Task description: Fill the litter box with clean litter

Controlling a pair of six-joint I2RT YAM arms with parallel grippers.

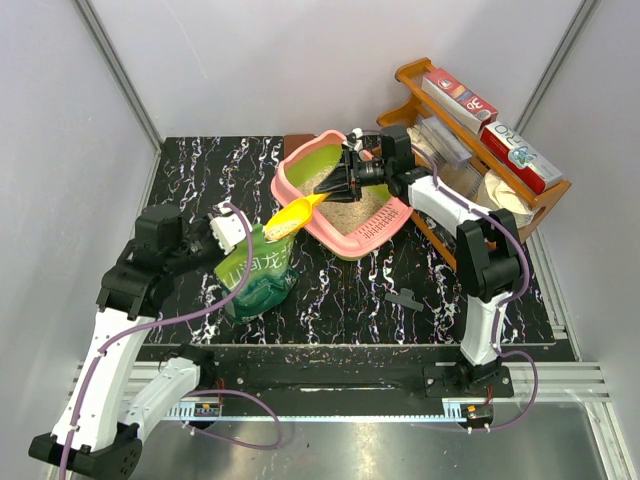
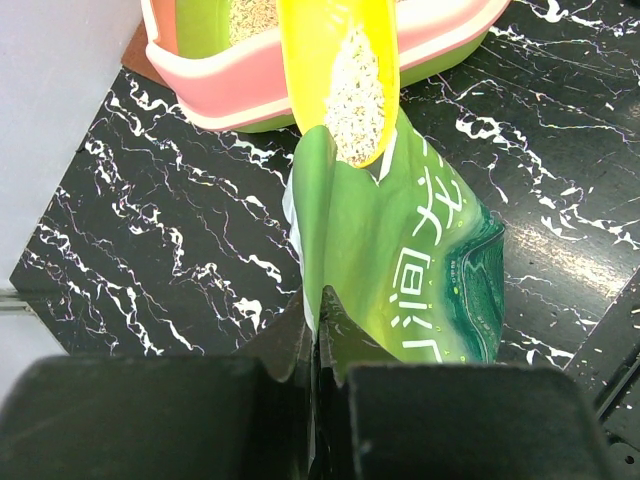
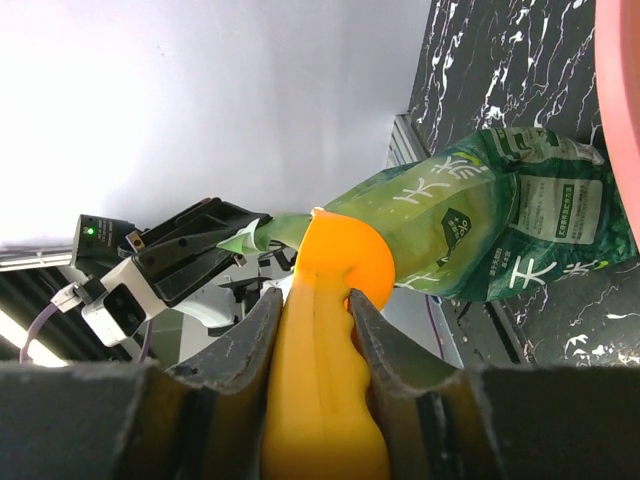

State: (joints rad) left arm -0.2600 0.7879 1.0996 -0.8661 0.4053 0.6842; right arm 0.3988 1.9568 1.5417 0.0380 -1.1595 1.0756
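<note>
1. Left gripper [image 2: 312,345] is clenched on the top edge of the green bag [image 2: 420,260], which stands on the desk [image 1: 340,290].
2. Right gripper [image 3: 315,330] grasps the handle of the yellow-orange scoop [image 2: 335,60], one finger on each side.
3. The scoop bowl carries a heap of clean litter [image 2: 355,95]. It hangs just above the bag's top, and the handle reaches back over the litter box rim.
4. Litter box [image 1: 380,230] sits at the back middle of the black marbled desk, near the bag. Beige litter covers part of its floor.
5. A wooden rack [image 1: 408,72] loaded with boxes stands just beside the litter box; cannot tell whether they touch.
</note>
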